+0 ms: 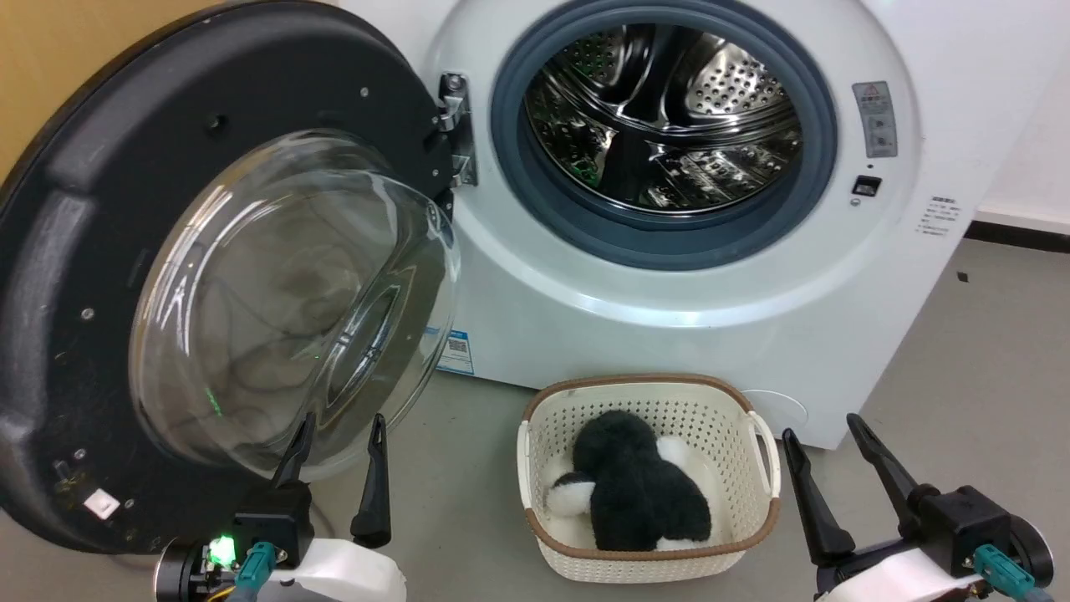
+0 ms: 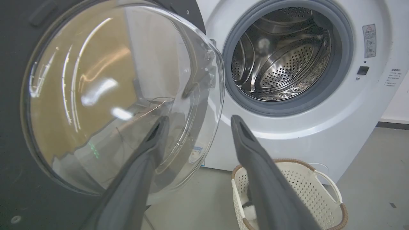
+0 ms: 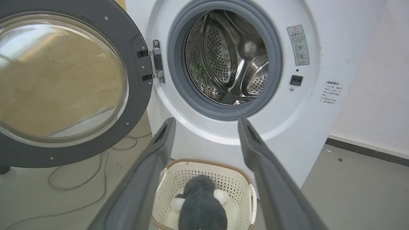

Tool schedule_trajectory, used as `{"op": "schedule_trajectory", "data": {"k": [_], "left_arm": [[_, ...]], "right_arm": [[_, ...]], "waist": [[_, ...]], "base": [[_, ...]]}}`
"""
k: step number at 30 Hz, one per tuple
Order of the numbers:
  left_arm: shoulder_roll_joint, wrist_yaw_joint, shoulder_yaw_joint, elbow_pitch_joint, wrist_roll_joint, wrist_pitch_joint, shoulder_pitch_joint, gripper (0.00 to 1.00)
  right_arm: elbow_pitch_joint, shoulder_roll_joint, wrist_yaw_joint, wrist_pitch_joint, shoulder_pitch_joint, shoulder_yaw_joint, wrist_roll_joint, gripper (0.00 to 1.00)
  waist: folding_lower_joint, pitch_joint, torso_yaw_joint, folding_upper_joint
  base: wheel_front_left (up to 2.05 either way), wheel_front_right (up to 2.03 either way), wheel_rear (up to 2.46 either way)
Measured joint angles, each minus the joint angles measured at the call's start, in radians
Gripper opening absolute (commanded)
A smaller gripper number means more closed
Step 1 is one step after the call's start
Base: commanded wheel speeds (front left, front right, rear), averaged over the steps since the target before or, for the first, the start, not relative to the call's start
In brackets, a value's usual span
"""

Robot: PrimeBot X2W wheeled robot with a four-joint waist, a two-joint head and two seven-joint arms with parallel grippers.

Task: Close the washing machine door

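Observation:
The washing machine door (image 1: 100,276) hangs wide open to the left of the white washing machine (image 1: 669,334), its clear glass bowl (image 1: 292,301) bulging toward me and its metal hinge (image 1: 456,130) on the machine's front. The steel drum (image 1: 660,117) shows inside the blue-grey gasket. My left gripper (image 1: 338,426) is open, its fingertips in front of the bowl's lower right part; in the left wrist view the door (image 2: 12,143) and bowl (image 2: 105,95) stand close ahead of that gripper (image 2: 196,119). My right gripper (image 1: 823,426) is open at the lower right, apart from the door (image 3: 137,80).
A cream laundry basket (image 1: 752,502) with a black-and-white plush toy (image 1: 635,485) stands on the grey floor in front of the machine, between my two grippers. A thin cable (image 3: 76,179) lies on the floor under the door. A white wall with dark skirting (image 1: 1020,234) runs right.

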Motion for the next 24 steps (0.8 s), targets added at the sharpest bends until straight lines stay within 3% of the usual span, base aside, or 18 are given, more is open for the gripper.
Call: {"op": "schedule_trajectory", "data": {"k": [24], "left_arm": [[0.0,0.013,-0.022,0.005,-0.016,-0.05,0.019,1.0]], "right_arm": [[0.004,0.0,0.0,-0.049,0.022,0.016,0.022,1.0]], "waist": [[0.0,-0.008,0.117,0.0]], "base": [[0.0,0.0,0.0]]}}
